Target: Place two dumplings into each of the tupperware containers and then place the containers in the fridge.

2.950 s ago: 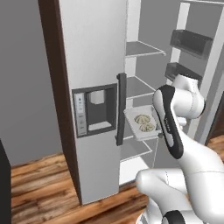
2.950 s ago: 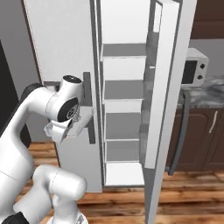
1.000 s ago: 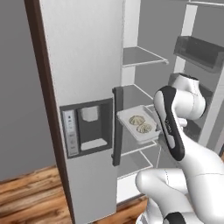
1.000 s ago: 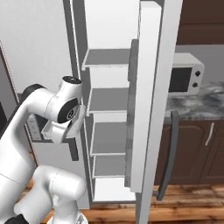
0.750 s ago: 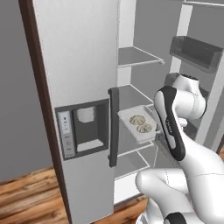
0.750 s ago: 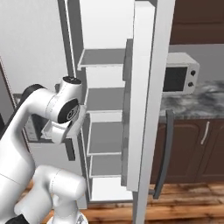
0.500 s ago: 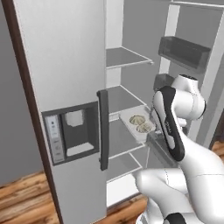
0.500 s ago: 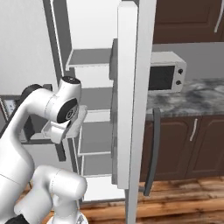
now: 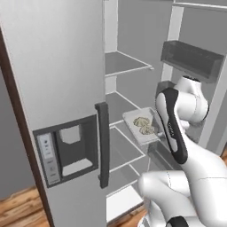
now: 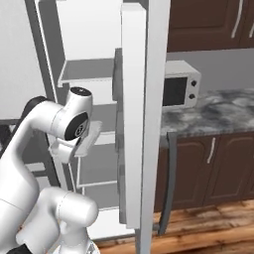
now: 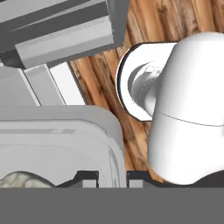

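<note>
We see the fridge (image 9: 62, 84) first, tall and light grey, its door with the dark-framed dispenser panel (image 9: 66, 148) and dark handle (image 9: 103, 150) near us in the left base view, and its pale interior open beside it. Shelves (image 9: 126, 66) run across that interior, and a grey bin (image 9: 190, 60) hangs on the far open door. In the right base view a microwave (image 10: 181, 89) sits on the marbled desk (image 10: 218, 116) above dark wooden cabinets (image 10: 218, 168), right beside the fridge's open door.

The white arm is in front of the open fridge and carries the whitish container (image 9: 139, 128), a shallow tray with rounded corners, held roughly level in front of the shelves. Two dumplings (image 9: 142, 125) lie inside it, side by side.

In the hand view the gripper (image 11: 111, 175) is pinched narrow on the rim of that container, one dark fingertip on each side of the wall, with one dumpling just beside them at the lower left.
</note>
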Robot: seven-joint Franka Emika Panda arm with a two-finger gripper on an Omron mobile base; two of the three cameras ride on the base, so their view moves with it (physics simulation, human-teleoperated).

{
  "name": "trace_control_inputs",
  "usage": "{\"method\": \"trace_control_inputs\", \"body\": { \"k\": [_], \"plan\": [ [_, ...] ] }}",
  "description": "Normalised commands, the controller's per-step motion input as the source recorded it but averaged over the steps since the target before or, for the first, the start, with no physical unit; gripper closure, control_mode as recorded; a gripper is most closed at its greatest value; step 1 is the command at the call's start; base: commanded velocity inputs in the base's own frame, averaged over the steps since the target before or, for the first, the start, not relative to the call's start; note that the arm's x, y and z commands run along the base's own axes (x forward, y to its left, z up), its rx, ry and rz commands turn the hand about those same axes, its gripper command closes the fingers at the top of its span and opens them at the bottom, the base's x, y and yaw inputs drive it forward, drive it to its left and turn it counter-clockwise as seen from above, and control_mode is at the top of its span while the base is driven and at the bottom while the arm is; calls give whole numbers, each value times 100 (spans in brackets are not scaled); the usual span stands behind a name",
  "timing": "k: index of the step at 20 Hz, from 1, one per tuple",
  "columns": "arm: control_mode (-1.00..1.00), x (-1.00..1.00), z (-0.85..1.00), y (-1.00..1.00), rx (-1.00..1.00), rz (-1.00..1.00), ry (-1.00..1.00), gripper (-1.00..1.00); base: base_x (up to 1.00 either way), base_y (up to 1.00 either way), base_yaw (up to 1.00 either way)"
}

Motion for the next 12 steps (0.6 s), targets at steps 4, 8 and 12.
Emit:
{"method": "trace_control_inputs", "body": {
  "k": [4,8,12],
  "plan": [
    [100,0,0,0,0,0,0,100,30,-64,7],
    [100,0,0,0,0,0,0,100,5,-19,7],
    [100,0,0,0,0,0,0,100,1,10,17]
  ]
}}
